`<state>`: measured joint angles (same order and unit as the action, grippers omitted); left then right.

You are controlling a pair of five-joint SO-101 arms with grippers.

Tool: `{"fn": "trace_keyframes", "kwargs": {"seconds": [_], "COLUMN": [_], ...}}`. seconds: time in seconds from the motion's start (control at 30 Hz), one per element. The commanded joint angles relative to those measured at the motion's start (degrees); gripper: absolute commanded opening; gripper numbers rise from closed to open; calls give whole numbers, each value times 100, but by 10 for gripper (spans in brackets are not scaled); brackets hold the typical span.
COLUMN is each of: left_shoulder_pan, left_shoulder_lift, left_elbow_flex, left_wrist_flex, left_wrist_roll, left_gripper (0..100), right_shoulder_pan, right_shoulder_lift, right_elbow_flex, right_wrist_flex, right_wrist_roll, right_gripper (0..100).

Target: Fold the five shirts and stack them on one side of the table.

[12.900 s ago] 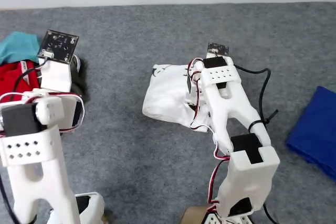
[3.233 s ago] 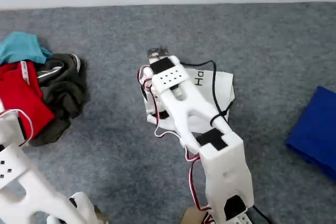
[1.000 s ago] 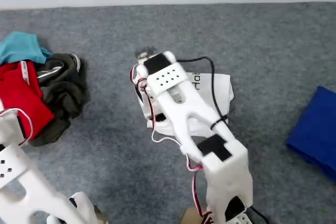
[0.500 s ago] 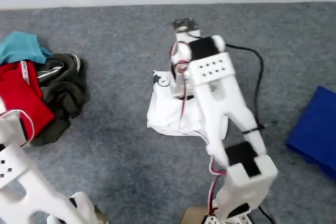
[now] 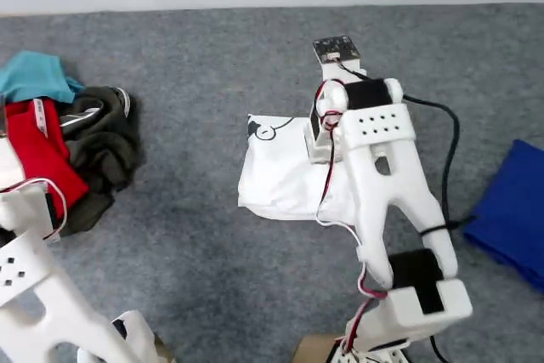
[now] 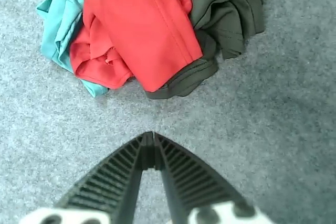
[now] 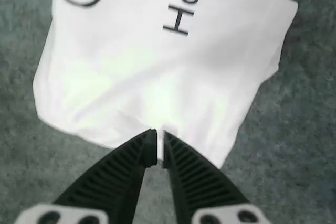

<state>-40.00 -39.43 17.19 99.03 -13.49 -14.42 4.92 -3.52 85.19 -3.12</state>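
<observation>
White shirt [image 5: 280, 172] lies roughly folded at the centre of the table [image 5: 170, 252]. Your right gripper [image 7: 157, 135] sits over its near edge, jaws pressed together on nothing. At nine o'clock the red shirt [image 5: 38, 146], teal shirt [image 5: 30, 74] and olive shirt [image 5: 106, 142] lie heaped. Your left gripper [image 6: 153, 140] hangs beside them, likewise closed and empty. The blue shirt [image 5: 514, 210] lies at three o'clock.
</observation>
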Motion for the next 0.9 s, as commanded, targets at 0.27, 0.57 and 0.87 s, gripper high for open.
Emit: {"fn": "trace_keyframes", "kwargs": {"seconds": [0.27,0.57,0.87], "left_shoulder_pan": [519,932,923], "left_shoulder_lift": [-79,-79,-79], "left_elbow_flex": [-171,-171,-171], "left_wrist_flex": [-70,-70,-70], "left_wrist_roll": [-35,-35,-35], "left_gripper": [6,6,6], "right_shoulder_pan": [224,338,391], "right_shoulder_lift": [1912,3081,3820], "right_elbow_flex": [-1160,-2180,-2444], "right_wrist_flex": [-479,-497,-435], "right_wrist_roll": [-1767,-1776,-1776], "right_gripper": [416,387,376]}}
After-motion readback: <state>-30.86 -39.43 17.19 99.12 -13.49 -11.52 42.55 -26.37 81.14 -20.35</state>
